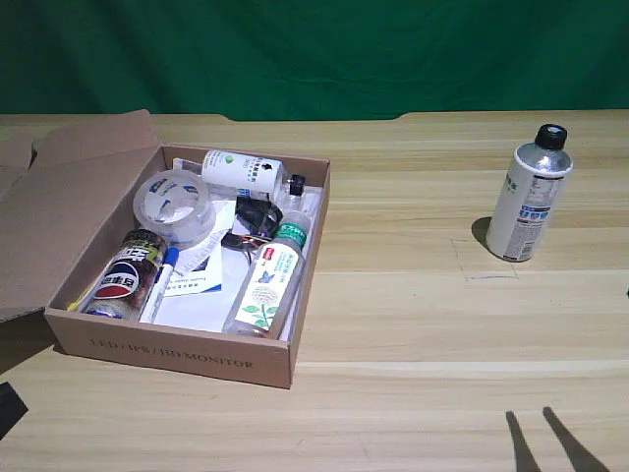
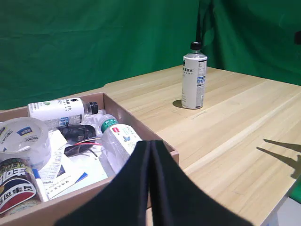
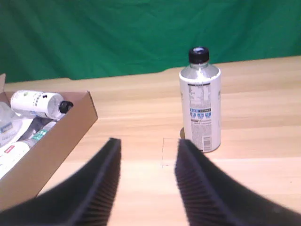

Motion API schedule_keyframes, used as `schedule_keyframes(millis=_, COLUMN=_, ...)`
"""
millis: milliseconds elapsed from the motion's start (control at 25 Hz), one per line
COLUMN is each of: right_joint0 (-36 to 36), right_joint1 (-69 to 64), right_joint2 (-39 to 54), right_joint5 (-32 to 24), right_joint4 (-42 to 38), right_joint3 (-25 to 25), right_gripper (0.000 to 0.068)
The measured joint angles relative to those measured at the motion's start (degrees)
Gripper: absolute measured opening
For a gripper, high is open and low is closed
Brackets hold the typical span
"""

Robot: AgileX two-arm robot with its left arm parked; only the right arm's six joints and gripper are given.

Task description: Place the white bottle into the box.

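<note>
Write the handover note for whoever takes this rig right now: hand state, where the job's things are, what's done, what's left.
Right hand: open, empty, fingers apart, short of the white bottle.
White bottle: upright on the table, black cap on, well off to the exterior view's right of the box; untouched.
Box: open, flaps out, already holding a clear green-capped bottle, a white bottle lying on its side, a tape roll, a can and papers.
Done: nothing yet.
Left: close in, grasp the bottle, carry it over, set it in the box.

Silvery-white bottle with black cap, blue-green print; brown box; pale wood-grain worktop; green backdrop.
</note>
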Motion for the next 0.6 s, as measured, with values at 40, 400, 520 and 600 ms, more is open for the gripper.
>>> schedule_keyframes(millis=40, right_joint0=0.0, right_joint1=1.6, right_joint2=-0.6, right_joint5=0.0, right_joint4=0.0, right_joint3=0.0, right_gripper=0.0366)
schedule_keyframes(millis=400, right_joint0=0.0, right_joint1=18.7, right_joint2=-9.9, right_joint5=-1.2, right_joint4=1.9, right_joint3=0.0, right_gripper=0.0679)
schedule_keyframes(millis=520, right_joint0=0.0, right_joint1=24.3, right_joint2=-13.4, right_joint5=-2.2, right_joint4=1.9, right_joint3=0.0, right_gripper=0.0679)
schedule_keyframes(millis=600, right_joint0=0.0, right_joint1=27.7, right_joint2=-15.7, right_joint5=-2.9, right_joint4=2.1, right_joint3=0.0, right_gripper=0.0679)
